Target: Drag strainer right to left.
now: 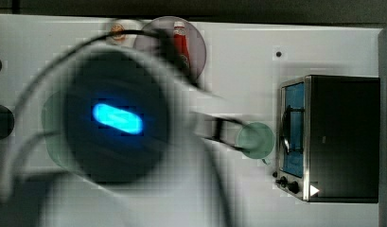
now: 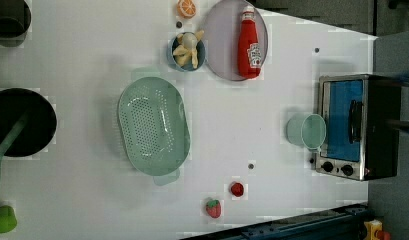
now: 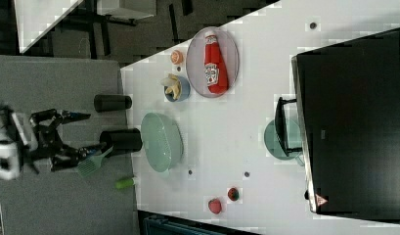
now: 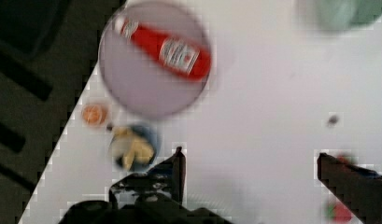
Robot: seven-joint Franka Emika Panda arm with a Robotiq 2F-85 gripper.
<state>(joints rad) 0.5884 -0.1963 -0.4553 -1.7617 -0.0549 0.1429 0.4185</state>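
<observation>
The strainer (image 2: 153, 126) is a pale green oval colander with a dotted inside, lying on the white table left of centre in the left view. It also lies near the table's left edge in the right view (image 3: 162, 142). In the top view the arm's blurred body (image 1: 116, 118) covers most of it, leaving a green edge of the strainer (image 1: 49, 124). My gripper (image 3: 85, 133) hangs well off the table, apart from the strainer, in the right view. In the wrist view the gripper (image 4: 254, 172) stands open with bare table between its fingers (image 4: 177, 168).
A grey-lilac plate (image 2: 223, 55) carries a ketchup bottle (image 2: 249, 44). Beside it sit a blue bowl of banana (image 2: 188, 50) and an orange (image 2: 186, 8). A green cup (image 2: 306, 131) stands by the toaster oven (image 2: 357, 127). A black pan (image 2: 22, 122) and strawberries (image 2: 213, 208) lie nearby.
</observation>
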